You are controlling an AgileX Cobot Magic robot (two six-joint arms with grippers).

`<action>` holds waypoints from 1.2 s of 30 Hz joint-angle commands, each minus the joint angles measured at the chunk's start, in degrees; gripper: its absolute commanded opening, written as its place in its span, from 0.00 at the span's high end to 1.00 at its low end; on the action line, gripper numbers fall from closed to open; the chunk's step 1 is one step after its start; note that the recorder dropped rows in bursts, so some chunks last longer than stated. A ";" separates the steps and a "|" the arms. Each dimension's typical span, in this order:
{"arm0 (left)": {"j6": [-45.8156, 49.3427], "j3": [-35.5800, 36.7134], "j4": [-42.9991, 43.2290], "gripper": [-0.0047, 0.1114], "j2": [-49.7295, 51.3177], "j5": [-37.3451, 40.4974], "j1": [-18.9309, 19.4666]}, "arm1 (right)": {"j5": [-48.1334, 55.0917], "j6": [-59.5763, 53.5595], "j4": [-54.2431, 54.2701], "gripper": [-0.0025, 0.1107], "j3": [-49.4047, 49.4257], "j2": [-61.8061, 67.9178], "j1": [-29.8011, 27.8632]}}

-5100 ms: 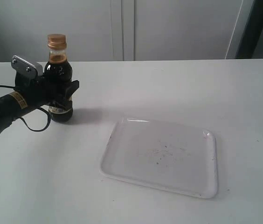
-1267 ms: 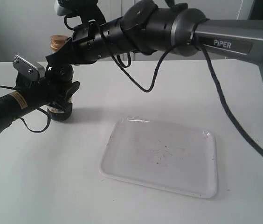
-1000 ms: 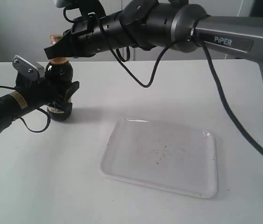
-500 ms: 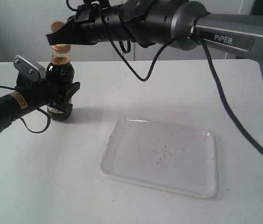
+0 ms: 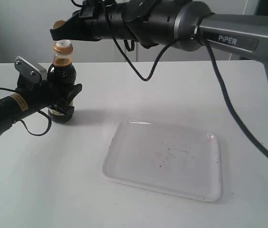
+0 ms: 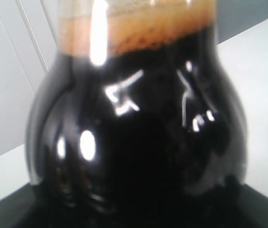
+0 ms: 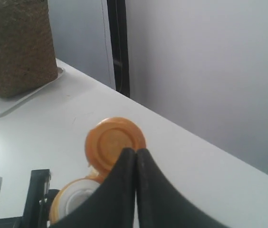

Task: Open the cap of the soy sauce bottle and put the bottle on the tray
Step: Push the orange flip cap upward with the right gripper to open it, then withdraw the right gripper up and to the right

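The soy sauce bottle (image 5: 61, 76) stands upright on the table at the left, and its dark body (image 6: 138, 142) fills the left wrist view. My left gripper (image 5: 65, 100) is shut on its lower body from the left. The golden-orange cap (image 5: 58, 24) is flipped up on its hinge, baring the white spout (image 5: 63, 47). My right gripper (image 5: 55, 34) reaches across from the right and hovers just above the spout. Its fingers are shut together at the lid's edge (image 7: 115, 140), with the spout (image 7: 77, 202) below them. The white tray (image 5: 124, 133) lies at the centre right with nothing on it.
The right arm (image 5: 186, 23) spans the back of the table above the surface. A cable (image 5: 34, 128) loops beside the left arm. In the right wrist view a woven basket (image 7: 15, 45) stands on a white plate (image 7: 1, 107) further off.
The right gripper came in over the bottle, then rose. The cap's lid swung up and open with it, exposing the white spout. The left gripper and the bottle stayed put.
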 commanded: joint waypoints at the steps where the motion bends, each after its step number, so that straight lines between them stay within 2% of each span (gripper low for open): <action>1: 0.49 0.03 0.41 0.96 -0.31 0.61 0.08 | 2.83 0.07 -0.52 0.98 -0.53 -0.85 0.03; 8: -0.03 0.03 0.41 0.96 -0.31 0.61 0.08 | 12.59 3.58 -10.02 0.98 -0.53 -4.14 -0.44; 12: -0.14 0.03 0.41 0.96 -0.31 0.61 0.08 | 21.73 14.72 -24.91 0.98 -0.53 -7.80 -0.44; 18: -0.25 0.03 0.65 0.96 -0.31 0.61 0.08 | 36.63 22.55 -39.27 0.98 -0.53 -8.96 -0.44; 23: -0.40 0.03 0.65 0.96 -0.31 0.61 0.08 | 44.96 30.62 -52.99 0.98 -0.53 -9.78 -0.44; 29: -0.40 0.03 0.65 0.96 -0.31 0.61 0.08 | 47.93 37.15 -56.68 0.98 3.18 -13.69 -4.24; 36: -0.62 0.03 0.49 0.96 -0.31 0.61 0.08 | 41.67 38.97 -56.68 0.98 14.96 -23.48 -11.72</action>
